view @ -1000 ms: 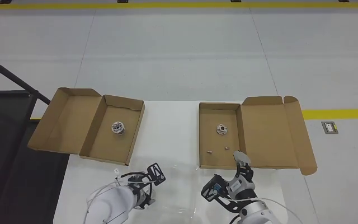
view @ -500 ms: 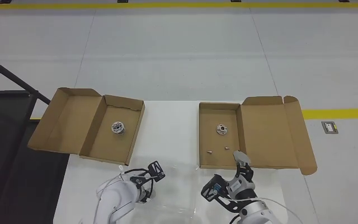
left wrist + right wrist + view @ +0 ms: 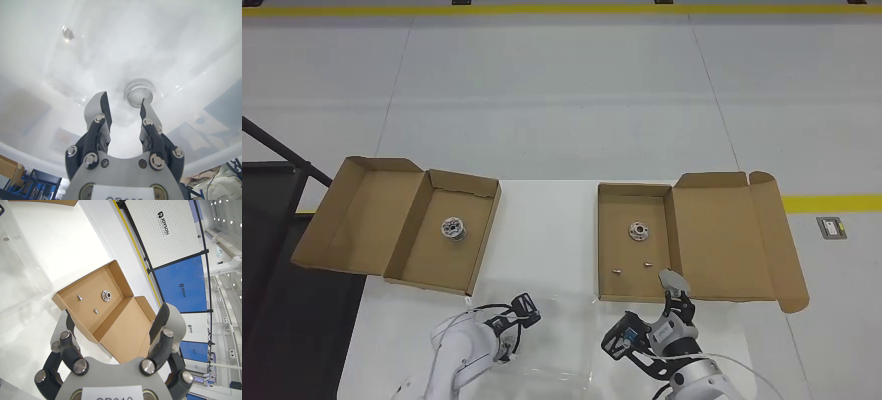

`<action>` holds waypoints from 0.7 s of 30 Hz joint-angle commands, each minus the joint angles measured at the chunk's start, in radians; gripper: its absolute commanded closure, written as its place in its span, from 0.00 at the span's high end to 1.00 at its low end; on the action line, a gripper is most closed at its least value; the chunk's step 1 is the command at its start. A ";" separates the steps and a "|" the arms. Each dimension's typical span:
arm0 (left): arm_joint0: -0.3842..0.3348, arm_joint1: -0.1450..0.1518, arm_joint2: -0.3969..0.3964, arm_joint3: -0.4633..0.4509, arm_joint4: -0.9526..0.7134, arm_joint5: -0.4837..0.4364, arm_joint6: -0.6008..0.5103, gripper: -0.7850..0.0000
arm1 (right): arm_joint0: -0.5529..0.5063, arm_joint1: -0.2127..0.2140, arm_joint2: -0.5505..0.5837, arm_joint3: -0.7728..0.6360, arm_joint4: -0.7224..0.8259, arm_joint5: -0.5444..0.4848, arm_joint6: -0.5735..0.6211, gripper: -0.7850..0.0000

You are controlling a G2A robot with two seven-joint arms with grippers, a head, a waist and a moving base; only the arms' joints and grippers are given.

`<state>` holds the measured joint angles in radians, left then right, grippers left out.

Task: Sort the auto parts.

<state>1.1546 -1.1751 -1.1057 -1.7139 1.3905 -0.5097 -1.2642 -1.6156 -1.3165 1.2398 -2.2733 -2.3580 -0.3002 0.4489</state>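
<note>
Two grippers hang near the white table's front edge, both with fingers spread. One fingertip of the left gripper hovers near a silver metal ring lying there. Empty, the right gripper hovers just beside the right brown cardboard box's front wall.

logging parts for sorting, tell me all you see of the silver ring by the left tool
The silver ring looks like machined metal: round, stepped rim, hollow centre, a small hole in its inner wall. It lies flat on the glossy white surface at the open left tool, one fingertip overlapping its opening; contact cannot be told.
</note>
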 commanded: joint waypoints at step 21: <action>-0.047 -0.006 0.042 0.070 -0.019 0.031 0.012 0.00 | 0.000 0.000 0.000 0.000 0.000 0.000 0.000 1.00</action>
<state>1.1091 -1.1809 -1.0645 -1.6398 1.3735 -0.4822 -1.2526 -1.6156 -1.3165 1.2398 -2.2733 -2.3580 -0.3002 0.4489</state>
